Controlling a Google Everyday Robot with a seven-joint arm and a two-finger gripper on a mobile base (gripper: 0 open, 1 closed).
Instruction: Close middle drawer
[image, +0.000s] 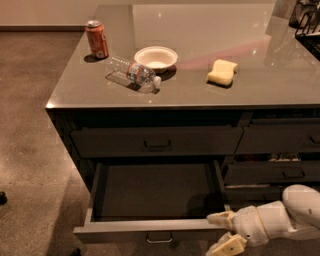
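The middle drawer (150, 231) is pulled far out of the dark cabinet, its deep empty box showing and its small bar pull (160, 239) at the bottom of the view. My gripper (223, 232) is at the drawer's front right corner, fingers spread open. The upper finger (220, 218) rests at the front panel's rim and the lower finger (227, 246) hangs in front of the panel. My white arm (285, 215) comes in from the lower right.
The closed top drawer (157, 142) sits above. Narrower drawers (280, 172) are to the right. On the counter (280, 85) stand a red can (96, 39), a lying plastic bottle (132, 74), a white bowl (156, 57) and a yellow sponge (222, 71). Brown floor lies to the left.
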